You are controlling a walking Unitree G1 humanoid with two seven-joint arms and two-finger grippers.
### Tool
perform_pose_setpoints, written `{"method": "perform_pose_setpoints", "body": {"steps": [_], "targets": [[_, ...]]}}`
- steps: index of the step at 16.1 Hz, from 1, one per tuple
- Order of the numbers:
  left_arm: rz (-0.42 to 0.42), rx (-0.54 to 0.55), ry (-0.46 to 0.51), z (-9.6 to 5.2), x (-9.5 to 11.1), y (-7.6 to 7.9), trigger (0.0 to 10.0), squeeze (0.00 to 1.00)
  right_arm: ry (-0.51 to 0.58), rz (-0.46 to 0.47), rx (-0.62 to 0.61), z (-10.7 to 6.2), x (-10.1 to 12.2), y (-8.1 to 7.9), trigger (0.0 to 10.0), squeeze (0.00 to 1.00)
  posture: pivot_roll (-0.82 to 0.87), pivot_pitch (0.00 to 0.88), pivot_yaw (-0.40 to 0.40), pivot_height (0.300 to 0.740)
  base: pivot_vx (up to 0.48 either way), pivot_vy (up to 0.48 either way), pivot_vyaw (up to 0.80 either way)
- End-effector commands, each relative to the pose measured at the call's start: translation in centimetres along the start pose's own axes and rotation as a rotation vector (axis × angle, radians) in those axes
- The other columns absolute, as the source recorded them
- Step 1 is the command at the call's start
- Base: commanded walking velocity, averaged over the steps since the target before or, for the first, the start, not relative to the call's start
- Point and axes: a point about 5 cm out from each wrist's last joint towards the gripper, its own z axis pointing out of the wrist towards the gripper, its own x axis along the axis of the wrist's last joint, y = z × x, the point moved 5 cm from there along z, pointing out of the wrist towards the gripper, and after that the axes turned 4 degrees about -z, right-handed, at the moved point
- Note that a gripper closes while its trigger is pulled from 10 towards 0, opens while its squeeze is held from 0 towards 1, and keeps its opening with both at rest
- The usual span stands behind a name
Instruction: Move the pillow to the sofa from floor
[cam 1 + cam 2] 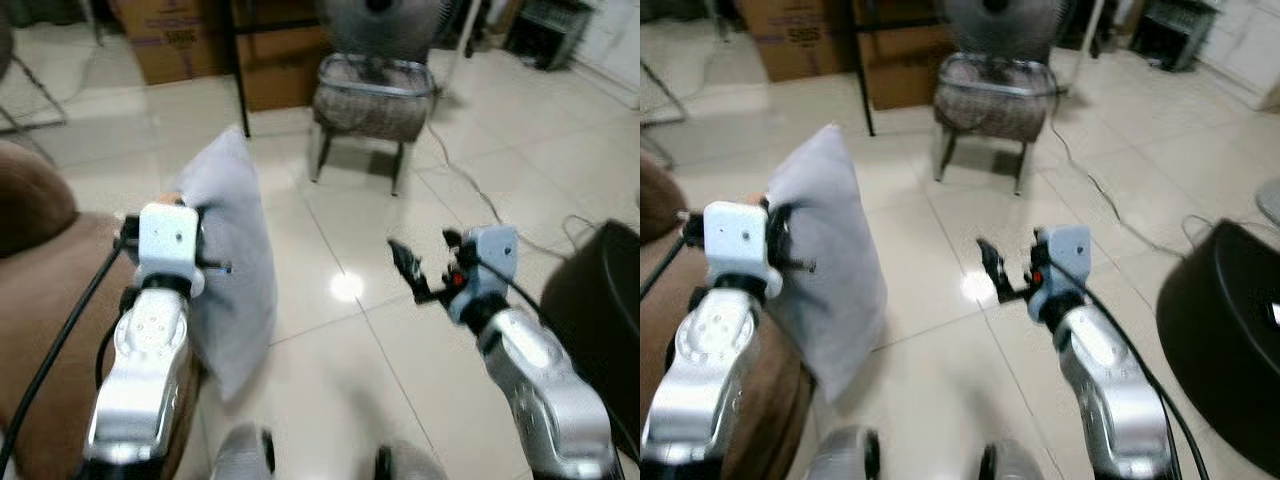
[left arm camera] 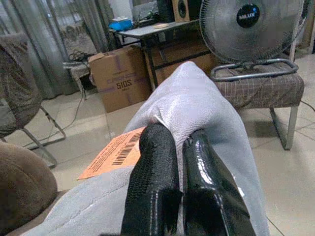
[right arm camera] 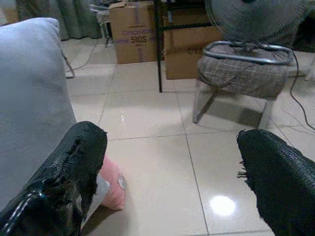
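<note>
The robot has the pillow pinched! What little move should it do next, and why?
Probably swing the left pincer a little toward the brown sofa on the robot's left. It is shut on the pillow's edge, and the pillow hangs beside the sofa, not on it. The right pincer is open and free over the tiled floor.

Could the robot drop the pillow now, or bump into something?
Maybe. The left end effector pinches just a small fold of the grey pillow, so the pillow could slip out and land back on the floor. The right end effector is open and not helping hold it. Also, a cable trails across the tiles near the stool, and the robot might snag it.
</note>
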Motion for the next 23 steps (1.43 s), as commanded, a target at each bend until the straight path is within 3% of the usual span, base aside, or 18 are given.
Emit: {"method": "perform_pose_setpoints", "body": {"steps": [1,7,11,12,15,23], "targets": [[0.002,-0.024,0.059,-0.1,1.4,0.6,10.0,0.00,0.007,-0.022,-0.002,-0.3,0.2,-0.1,10.0,0.00,0.03,0.000,-0.010,0.740,0.000,0.000,0.00],[0.008,-0.039,0.047,-0.2,1.0,0.5,10.0,0.00,-0.012,-0.059,0.013,-0.3,-0.5,-0.4,10.0,0.00,0.04,0.000,-0.004,0.740,0.000,0.000,0.00],[-0.005,-0.038,0.050,-0.6,0.9,0.3,10.0,0.00,-0.002,-0.021,-0.047,-0.1,-0.7,0.7,10.0,0.00,0.05,0.000,-0.008,0.740,0.000,0.000,0.00],[-0.002,-0.038,0.042,-0.7,0.7,0.3,10.0,0.00,0.009,-0.083,-0.011,-0.1,-0.5,0.4,10.0,0.00,0.06,0.000,-0.016,0.740,0.000,0.000,0.00],[-0.043,-0.046,0.051,-0.6,0.9,0.4,10.0,0.00,0.008,-0.096,0.022,0.2,-0.5,-0.5,10.0,0.00,0.06,0.000,-0.018,0.740,0.000,0.000,0.66],[-0.022,-0.063,0.053,-0.8,1.1,0.3,10.0,0.00,0.007,-0.119,0.079,0.2,-0.7,-1.5,10.0,0.00,0.06,0.000,-0.018,0.740,0.242,0.000,0.74]]}}
